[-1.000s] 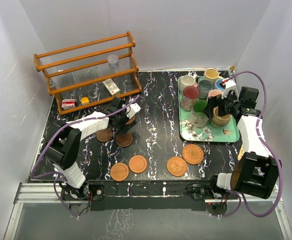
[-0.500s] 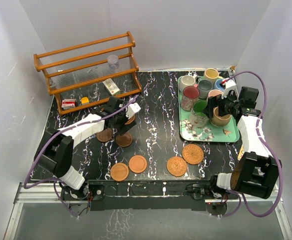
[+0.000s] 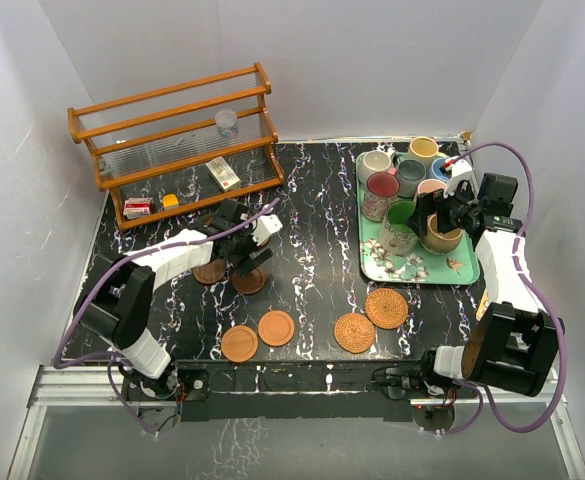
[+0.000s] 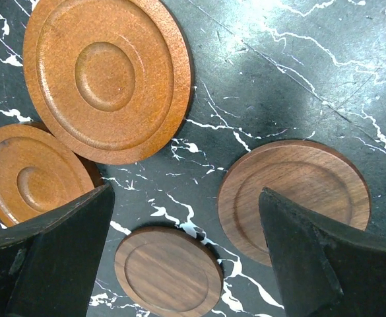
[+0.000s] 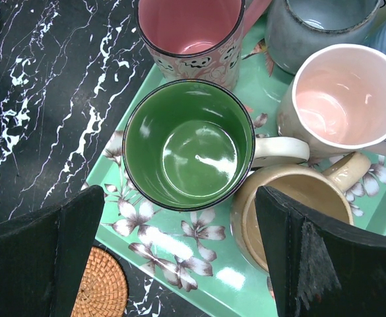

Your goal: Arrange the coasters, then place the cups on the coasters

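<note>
Left fingers (image 4: 47,264) wide open, empty, over four wooden coasters (image 4: 297,198) on the desk (image 4: 278,79). Right fingers (image 5: 41,257) wide open, empty, above the green mug (image 5: 186,145); tan mug (image 5: 291,218) just beside.

Plain white walls (image 3: 372,60); black white-veined marble tabletop (image 3: 312,260); wooden rack (image 3: 172,150) back left.

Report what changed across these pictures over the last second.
The left gripper eased slightly down and toward the near edge above the wooden coasters, its arm shifting with it. Its fingers are open and took hold of nothing. The right gripper, the mugs and every coaster stayed put.
</note>
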Tool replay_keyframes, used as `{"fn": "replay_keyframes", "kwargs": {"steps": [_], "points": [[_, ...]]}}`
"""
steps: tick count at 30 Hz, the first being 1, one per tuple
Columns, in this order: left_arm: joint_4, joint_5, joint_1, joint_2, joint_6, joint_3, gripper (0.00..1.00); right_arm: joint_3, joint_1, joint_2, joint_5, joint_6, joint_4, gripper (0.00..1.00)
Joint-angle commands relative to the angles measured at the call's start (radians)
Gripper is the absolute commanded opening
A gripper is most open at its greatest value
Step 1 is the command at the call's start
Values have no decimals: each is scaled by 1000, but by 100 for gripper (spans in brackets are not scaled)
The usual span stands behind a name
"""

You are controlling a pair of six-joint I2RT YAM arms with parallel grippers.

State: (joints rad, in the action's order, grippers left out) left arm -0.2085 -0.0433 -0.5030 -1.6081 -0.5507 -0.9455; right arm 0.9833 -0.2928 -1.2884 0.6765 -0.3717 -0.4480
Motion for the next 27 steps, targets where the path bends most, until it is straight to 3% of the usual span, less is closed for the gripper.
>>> {"fn": "replay_keyframes", "kwargs": {"steps": [1,27], "points": [[22,-10,4,-10,-5,8,90,-6,-6,-2,-2,-2,31,98],[109,91,5,-75,21,-6,91,-6,-6,-4,-2,-3,31,98]]}}
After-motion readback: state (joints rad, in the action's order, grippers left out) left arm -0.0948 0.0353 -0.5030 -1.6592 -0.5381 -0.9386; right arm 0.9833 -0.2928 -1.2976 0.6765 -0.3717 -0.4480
